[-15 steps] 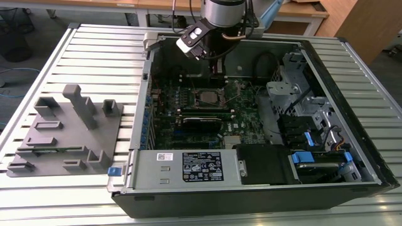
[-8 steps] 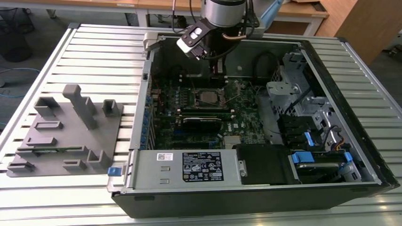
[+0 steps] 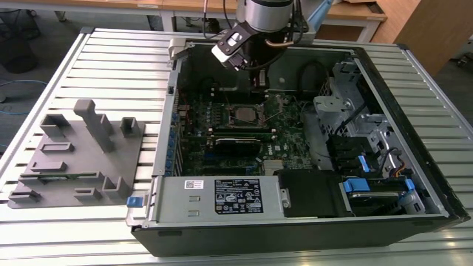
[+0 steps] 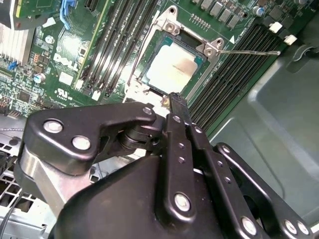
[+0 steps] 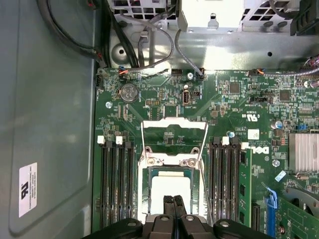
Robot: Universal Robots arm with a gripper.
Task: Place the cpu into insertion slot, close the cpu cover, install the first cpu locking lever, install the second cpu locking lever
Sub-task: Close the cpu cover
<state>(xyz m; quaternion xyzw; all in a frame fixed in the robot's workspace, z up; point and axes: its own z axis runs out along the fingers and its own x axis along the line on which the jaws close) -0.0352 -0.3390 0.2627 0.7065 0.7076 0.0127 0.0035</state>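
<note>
The cpu [image 5: 169,191] lies flat in the insertion slot [image 5: 149,172], its pale metal top facing up; it also shows in the second wrist view, cpu [image 4: 172,69]. The cpu cover [image 5: 174,124] is swung open, away from the slot. A thin wire locking lever [image 4: 249,51] sticks out beside the socket, unlatched. My gripper [image 5: 174,200] hangs just above the cpu's near edge, fingers pressed together and holding nothing. In the exterior view the gripper [image 3: 258,80] hovers over the back of the case, above the socket [image 3: 246,113].
Long black memory slots [image 5: 117,184] flank the socket on both sides. A silver heatsink [image 5: 304,152] and cables [image 5: 144,50] lie nearby. The case wall [image 3: 166,111] and drive cage [image 3: 347,105] bound the board. A grey fixture [image 3: 77,155] stands at the exterior view's left.
</note>
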